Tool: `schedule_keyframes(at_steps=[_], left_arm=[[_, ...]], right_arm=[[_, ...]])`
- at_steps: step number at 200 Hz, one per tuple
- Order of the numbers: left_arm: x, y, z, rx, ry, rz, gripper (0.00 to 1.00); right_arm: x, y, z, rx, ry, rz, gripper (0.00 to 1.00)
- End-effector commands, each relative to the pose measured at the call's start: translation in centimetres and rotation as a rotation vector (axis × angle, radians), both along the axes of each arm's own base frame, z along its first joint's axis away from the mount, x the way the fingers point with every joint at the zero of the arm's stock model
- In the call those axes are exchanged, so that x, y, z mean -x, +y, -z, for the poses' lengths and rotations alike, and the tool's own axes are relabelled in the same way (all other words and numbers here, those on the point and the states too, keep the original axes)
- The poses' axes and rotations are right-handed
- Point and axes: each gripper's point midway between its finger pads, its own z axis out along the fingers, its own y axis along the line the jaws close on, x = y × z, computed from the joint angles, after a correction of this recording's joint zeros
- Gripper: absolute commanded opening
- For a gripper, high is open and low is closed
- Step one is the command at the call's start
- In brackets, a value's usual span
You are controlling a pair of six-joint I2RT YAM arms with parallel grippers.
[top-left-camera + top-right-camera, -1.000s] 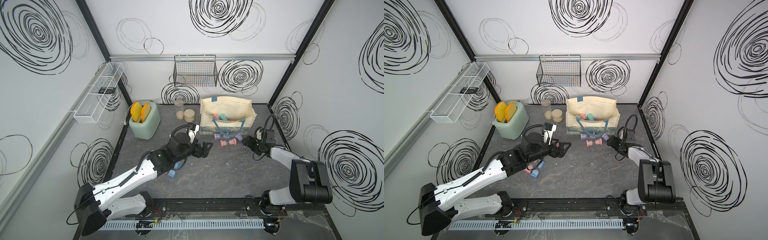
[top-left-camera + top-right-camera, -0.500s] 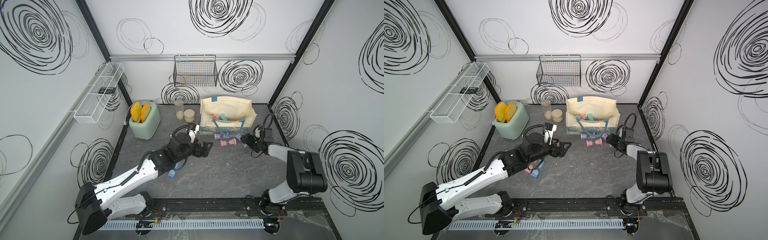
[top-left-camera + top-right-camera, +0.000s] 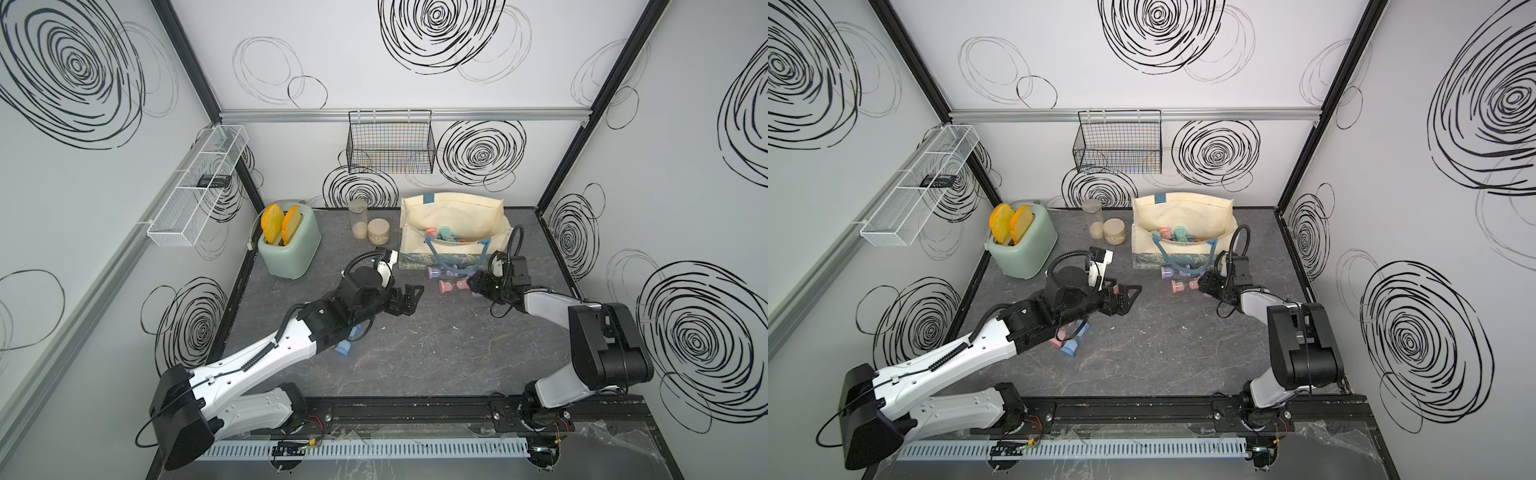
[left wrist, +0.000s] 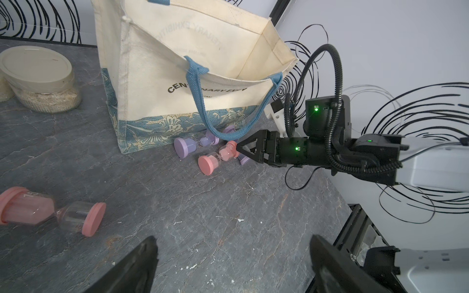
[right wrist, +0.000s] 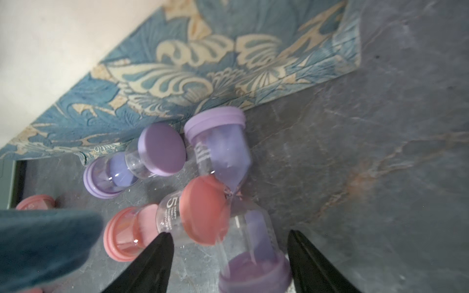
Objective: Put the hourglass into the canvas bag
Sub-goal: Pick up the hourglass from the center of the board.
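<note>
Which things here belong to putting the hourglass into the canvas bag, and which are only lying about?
Job: canvas bag, hourglasses on the table, right gripper.
Lying about: toaster, two jars, black wire basket, white wire shelf.

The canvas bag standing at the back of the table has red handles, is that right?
Not quite: the handles are blue, not red, as the left wrist view shows. The canvas bag does stand at the back of the table.
</note>
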Motion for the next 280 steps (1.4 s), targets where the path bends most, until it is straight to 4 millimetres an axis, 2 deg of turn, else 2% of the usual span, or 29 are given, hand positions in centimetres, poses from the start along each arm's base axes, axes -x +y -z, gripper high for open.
schedule_keyframes(at_steps=[1,90,203,280], left_arm=[[-0.3,0.4,-0.8,0.023,-0.03,-0.017,0.96],[-0.5,0.7,-0.8,0.033,-0.031,-0.024,0.96],[-0.7,0.2,-1.0,0.034,-0.025,-0.011,0.96],[-0.8,0.3,-1.1,0.033,-0.027,-0.017,0.96]], right_arm=[[0.7,-0.1,0.8,0.032,0.021,0.011,0.73],[0.9,0.3,3.0,0.087,0.065,0.026,0.69],[2.3,-0.5,5.4,0.196,0.152,0.084,0.62],[3.0,-0.6,5.4,0.204,0.17,0.086,0.54]])
